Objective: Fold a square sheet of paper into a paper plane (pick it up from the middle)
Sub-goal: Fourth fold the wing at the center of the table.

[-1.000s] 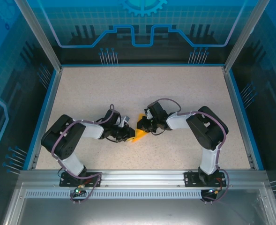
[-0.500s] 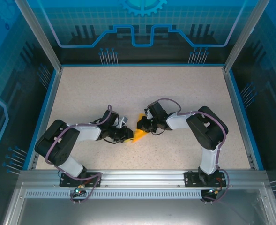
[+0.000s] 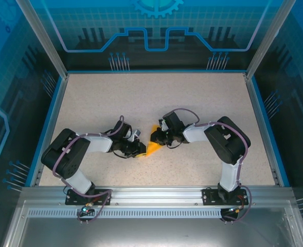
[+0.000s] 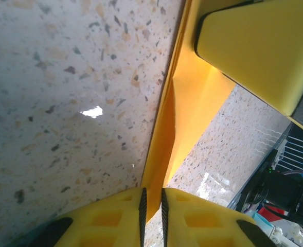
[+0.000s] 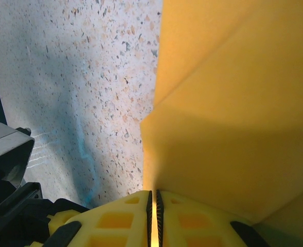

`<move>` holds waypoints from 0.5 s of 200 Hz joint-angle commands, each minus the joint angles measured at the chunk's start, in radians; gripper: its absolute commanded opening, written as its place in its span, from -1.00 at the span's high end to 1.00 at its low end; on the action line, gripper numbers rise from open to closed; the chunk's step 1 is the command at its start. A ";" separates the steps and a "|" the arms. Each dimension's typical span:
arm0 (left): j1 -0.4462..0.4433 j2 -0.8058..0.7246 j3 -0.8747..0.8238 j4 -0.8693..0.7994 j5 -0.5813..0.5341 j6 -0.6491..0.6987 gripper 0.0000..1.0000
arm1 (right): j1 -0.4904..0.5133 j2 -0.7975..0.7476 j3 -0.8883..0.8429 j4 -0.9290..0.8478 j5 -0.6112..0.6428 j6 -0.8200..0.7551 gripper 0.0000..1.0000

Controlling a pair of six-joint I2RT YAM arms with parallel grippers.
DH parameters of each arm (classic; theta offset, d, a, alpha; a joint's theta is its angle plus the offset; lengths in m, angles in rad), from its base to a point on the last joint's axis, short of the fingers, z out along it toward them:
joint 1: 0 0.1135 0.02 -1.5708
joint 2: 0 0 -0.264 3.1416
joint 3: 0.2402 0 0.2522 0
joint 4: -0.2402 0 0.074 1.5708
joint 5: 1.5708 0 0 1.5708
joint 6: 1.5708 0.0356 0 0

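Left wrist cam first: the left gripper (image 4: 151,206) has its yellow pads (image 4: 110,221) slightly apart at a thin folded edge of the paper (image 4: 192,103). The paper runs up out of the slit as a creased strip, with the speckled table (image 4: 64,77) behind it. Right wrist cam next: the right gripper (image 5: 152,206) is clamped onto the paper, and a wide layered flap with a diagonal crease spreads out above its pads. Top cam has the paper as a small orange wedge between the two grippers, about mid-width of the table and closer to the near edge than the far one. My guess is we're roughly midway. Some folds are in, but it's no slim dart yet, so the wing folds and final creasing look left to do. Wrist cams give you the creases and layers, while the top cam gives the overall outline and where it sits, not the fold detail.
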 commanded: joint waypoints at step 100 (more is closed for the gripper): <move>-0.083 -0.033 0.081 -0.304 -0.238 0.067 0.77 | -0.003 0.038 -0.035 -0.125 0.073 -0.031 0.74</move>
